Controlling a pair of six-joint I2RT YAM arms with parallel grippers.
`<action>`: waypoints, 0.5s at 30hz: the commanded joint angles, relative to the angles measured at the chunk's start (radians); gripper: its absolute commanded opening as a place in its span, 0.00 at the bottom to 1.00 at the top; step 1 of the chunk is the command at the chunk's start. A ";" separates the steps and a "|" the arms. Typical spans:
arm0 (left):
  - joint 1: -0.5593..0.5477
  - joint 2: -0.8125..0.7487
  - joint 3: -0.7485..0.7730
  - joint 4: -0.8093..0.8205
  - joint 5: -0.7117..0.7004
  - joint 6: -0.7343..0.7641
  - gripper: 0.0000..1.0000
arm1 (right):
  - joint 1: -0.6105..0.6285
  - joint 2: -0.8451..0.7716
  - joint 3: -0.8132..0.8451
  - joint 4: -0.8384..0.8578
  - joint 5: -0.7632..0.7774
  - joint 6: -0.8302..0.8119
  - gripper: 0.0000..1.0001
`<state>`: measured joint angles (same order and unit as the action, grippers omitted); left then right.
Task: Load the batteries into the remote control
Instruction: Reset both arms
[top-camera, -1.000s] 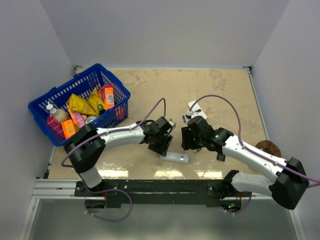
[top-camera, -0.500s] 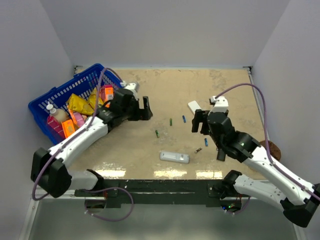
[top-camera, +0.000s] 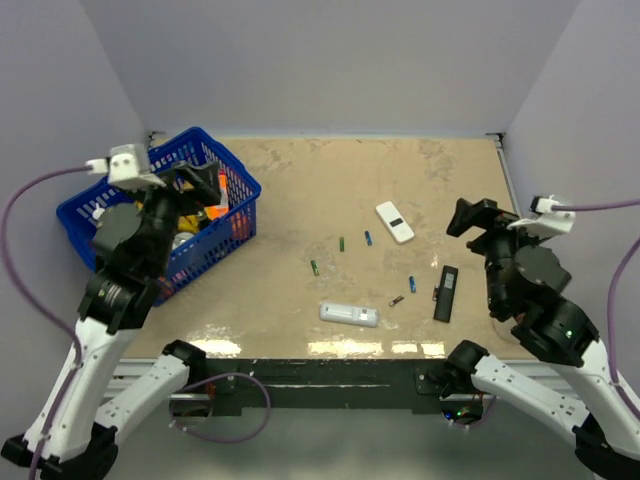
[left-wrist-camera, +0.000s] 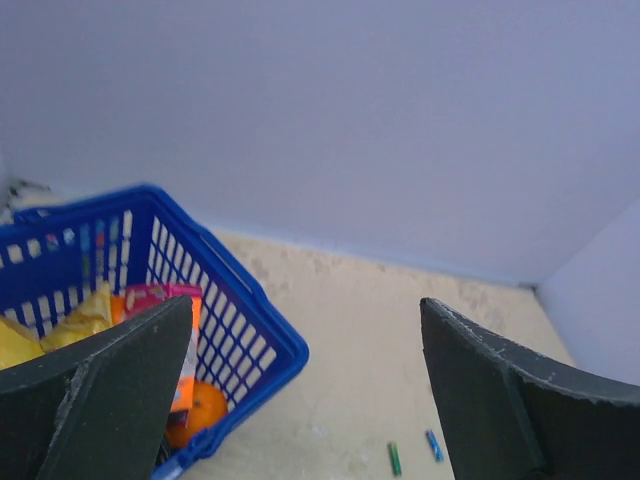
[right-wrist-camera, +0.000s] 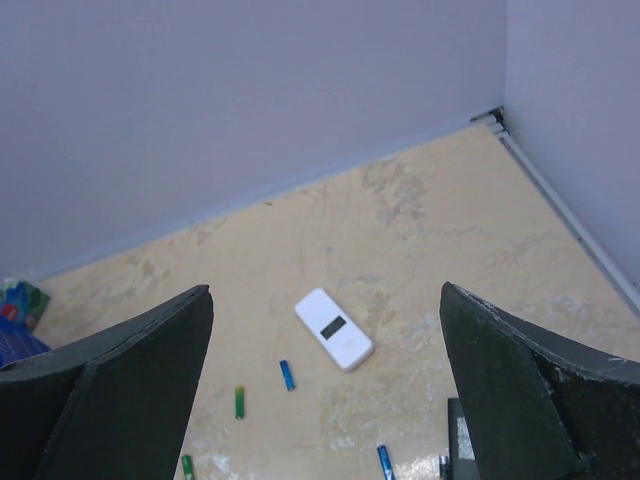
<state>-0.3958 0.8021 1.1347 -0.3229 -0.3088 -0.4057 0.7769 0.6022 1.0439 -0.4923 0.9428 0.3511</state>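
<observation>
Held high at far left on the white-and-black left arm (top-camera: 122, 275): black two-finger left hand (top-camera: 200, 182), fingers spread wide, gripping nothing; held high at far right on the right arm (top-camera: 545, 305): right hand (top-camera: 476, 220), equally wide, empty.

Table (top-camera: 300, 180): beige, mottled top, walled at the back and both sides; glare strip along the near edge. Basket (top-camera: 243, 190): blue, standing at the left side towards the far corner. White remote (top-camera: 394, 221): dark window, lying angled right of centre. Black remote (top-camera: 445, 292): nearer on the right, lying almost lengthwise. Slim remote (top-camera: 349, 314): light grey, lying crosswise near the front edge at centre. Batteries (top-camera: 341, 243): six, loose and apart from one another; two green and one blue mid-table; one blue and one dark between the slim remote and the black remote; one dark against the black remote's left side.
</observation>
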 joint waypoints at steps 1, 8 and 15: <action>0.000 -0.136 -0.062 0.212 -0.164 0.119 1.00 | -0.002 -0.036 0.042 0.138 0.057 -0.132 0.98; 0.000 -0.233 -0.145 0.306 -0.259 0.166 1.00 | -0.002 -0.090 0.002 0.253 0.008 -0.215 0.98; 0.000 -0.205 -0.145 0.277 -0.247 0.124 1.00 | -0.004 -0.091 0.011 0.271 0.002 -0.251 0.98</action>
<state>-0.3958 0.5774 0.9897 -0.0692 -0.5388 -0.2695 0.7769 0.5068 1.0447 -0.2775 0.9489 0.1471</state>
